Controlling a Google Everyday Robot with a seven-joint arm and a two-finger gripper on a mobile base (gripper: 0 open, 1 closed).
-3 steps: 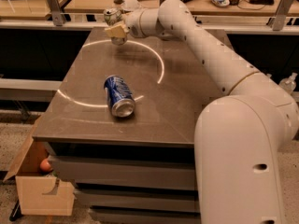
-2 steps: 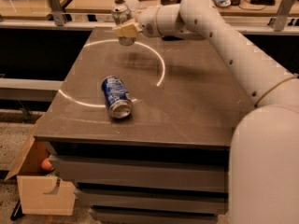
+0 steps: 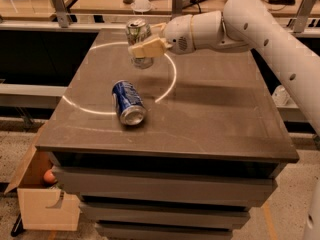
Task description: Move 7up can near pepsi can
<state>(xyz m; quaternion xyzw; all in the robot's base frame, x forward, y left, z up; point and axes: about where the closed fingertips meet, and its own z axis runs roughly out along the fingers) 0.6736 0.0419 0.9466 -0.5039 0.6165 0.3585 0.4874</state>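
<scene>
At about eleven o'clock over the table top, the gripper [image 3: 143, 43] is clamped around the 7up can [image 3: 137, 32]. One flat, beige, blocky finger [image 3: 148, 48] crosses the front of the can, and the other sits behind its upper edge. The can stands upright. It is a small metal cylinder with a silvery, green-tinged wall and a shiny rimmed top. Its base is clear of the surface.

Behind the fingers is a smooth, rounded white wrist, and the thick white arm [image 3: 260, 21] runs off toward three o'clock.

At roughly six o'clock from the held can, and apart from it, the pepsi can [image 3: 127, 100] lies on its side. It is glossy dark blue with white markings, and its silver end points toward five o'clock.

The table [image 3: 215, 119] is a flat, dark brown-grey slab with a dull sheen. A thin bright arc [image 3: 170, 81] curves across it between the two cans. Under the table's seven o'clock corner sits an open cardboard box [image 3: 47, 209].

Compared with a second ago, the held can has come away from the far edge and is nearer the blue can. The blue can has stayed in place.
</scene>
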